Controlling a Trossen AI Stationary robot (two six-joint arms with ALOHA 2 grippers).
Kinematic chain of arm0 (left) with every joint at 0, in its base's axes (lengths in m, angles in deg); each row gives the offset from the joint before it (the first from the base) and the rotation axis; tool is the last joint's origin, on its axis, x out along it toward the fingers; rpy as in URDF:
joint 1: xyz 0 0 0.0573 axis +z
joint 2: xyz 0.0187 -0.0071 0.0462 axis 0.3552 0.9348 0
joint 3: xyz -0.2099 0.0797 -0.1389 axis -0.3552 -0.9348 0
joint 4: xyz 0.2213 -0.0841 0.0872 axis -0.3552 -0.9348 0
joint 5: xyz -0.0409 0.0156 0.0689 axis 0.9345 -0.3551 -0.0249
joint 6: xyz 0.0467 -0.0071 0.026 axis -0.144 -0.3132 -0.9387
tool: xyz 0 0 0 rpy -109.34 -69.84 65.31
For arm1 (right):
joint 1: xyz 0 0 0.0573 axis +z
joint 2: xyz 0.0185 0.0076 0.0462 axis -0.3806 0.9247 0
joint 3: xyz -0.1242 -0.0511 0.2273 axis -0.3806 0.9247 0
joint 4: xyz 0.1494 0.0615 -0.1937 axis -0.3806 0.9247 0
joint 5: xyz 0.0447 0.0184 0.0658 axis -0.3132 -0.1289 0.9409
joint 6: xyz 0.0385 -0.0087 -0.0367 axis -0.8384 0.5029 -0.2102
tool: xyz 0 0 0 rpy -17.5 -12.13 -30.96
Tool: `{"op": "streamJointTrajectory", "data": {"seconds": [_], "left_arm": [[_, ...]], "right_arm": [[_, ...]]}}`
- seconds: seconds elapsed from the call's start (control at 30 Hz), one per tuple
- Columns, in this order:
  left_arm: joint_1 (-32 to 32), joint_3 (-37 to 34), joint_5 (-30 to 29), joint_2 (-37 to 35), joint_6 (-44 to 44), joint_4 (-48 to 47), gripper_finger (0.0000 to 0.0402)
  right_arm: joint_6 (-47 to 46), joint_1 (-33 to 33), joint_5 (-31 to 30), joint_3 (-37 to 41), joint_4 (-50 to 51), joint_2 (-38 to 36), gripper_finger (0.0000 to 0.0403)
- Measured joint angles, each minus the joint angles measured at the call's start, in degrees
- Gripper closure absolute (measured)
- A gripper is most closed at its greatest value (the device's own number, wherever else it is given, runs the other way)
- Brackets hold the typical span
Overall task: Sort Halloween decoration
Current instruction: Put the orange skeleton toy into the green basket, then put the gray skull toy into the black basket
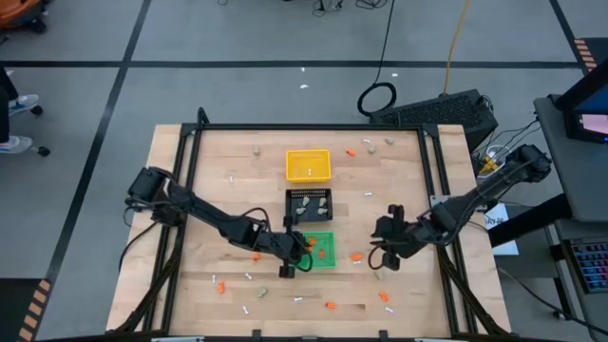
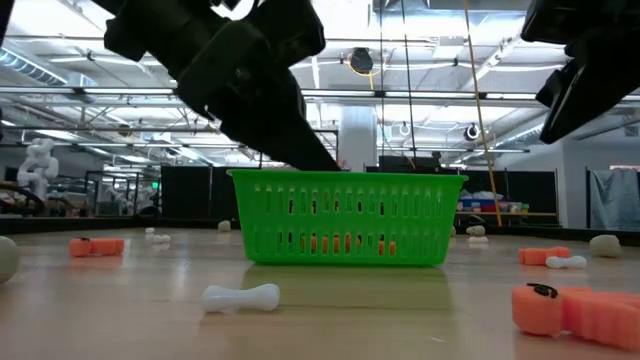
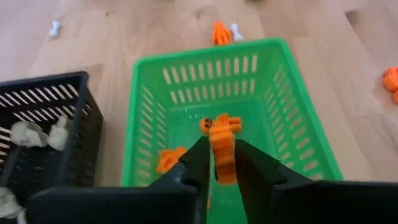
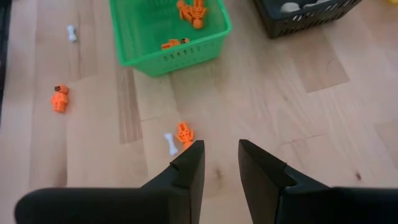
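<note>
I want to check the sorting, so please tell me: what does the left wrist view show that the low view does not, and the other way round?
Only the left wrist view shows the left gripper over the green tray with an orange figure between its fingers, more orange pieces on the tray floor, and the black tray holding beige lumps.

Only the low view shows a white bone on the table in front of the tray, and the room behind.

Both show the green tray with orange pieces inside.
</note>
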Motion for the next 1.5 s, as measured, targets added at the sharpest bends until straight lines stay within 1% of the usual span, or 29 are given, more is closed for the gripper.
{"op": "streamJointTrajectory", "data": {"seconds": [0.17,0.23,0.3,0.47,0.53,0.6,0.73,0.87,0.97,1.03,1.1,1.23,1.33,1.5], "left_arm": [[0.01,0.00,-0.02,0.67,0.73,1.87,0.0279],[0.00,0.00,-0.04,0.66,1.31,3.10,0.0267],[0.00,0.00,-0.04,0.66,1.30,3.91,0.0259],[0.00,0.42,0.00,0.66,0.95,4.60,0.0256],[0.00,0.90,0.05,0.66,0.54,4.57,0.0256],[-0.04,1.45,0.11,0.66,-0.49,4.50,0.0256],[-0.16,3.78,0.25,0.66,-1.67,1.86,0.0256],[-0.37,6.00,0.30,0.64,-2.16,-2.57,0.0256],[-0.37,6.99,1.53,0.64,-1.99,-3.91,0.0256],[-0.43,7.02,2.86,0.62,-1.58,-3.85,0.0256],[-0.73,7.02,3.76,0.62,-0.49,-4.04,0.0256],[-1.78,7.02,4.02,0.62,-0.11,-3.90,0.0256],[-2.51,7.02,4.18,0.62,-0.13,-3.85,0.0256],[-2.71,7.02,4.16,0.62,-0.17,-3.87,0.0256]], "right_arm": [[-0.11,0.96,0.07,0.00,0.10,0.00,0.0316],[-0.50,1.17,0.39,0.00,0.60,0.00,0.0316],[-0.88,1.27,2.07,-0.03,1.90,0.00,0.0316],[-2.61,1.44,6.19,-3.35,13.31,0.04,0.0316],[-1.00,1.72,7.53,-5.32,17.70,0.29,0.0316],[1.08,2.11,7.72,-6.61,20.02,0.65,0.0314],[1.21,1.06,8.20,-6.88,20.24,1.78,0.0288],[-3.88,-0.76,7.31,-6.88,20.83,5.00,0.0248],[-6.51,-1.37,7.33,-6.87,20.96,8.33,0.0219],[-8.20,-1.42,6.09,-6.86,20.79,10.58,0.0203],[-10.00,-1.27,3.42,-6.85,20.00,12.89,0.0192],[-12.40,-0.44,2.04,-6.84,16.51,16.60,0.0180],[-11.20,-0.55,1.73,-6.82,17.71,18.00,0.0176],[-7.92,-1.32,1.60,-6.82,21.06,16.96,0.0176]]}}
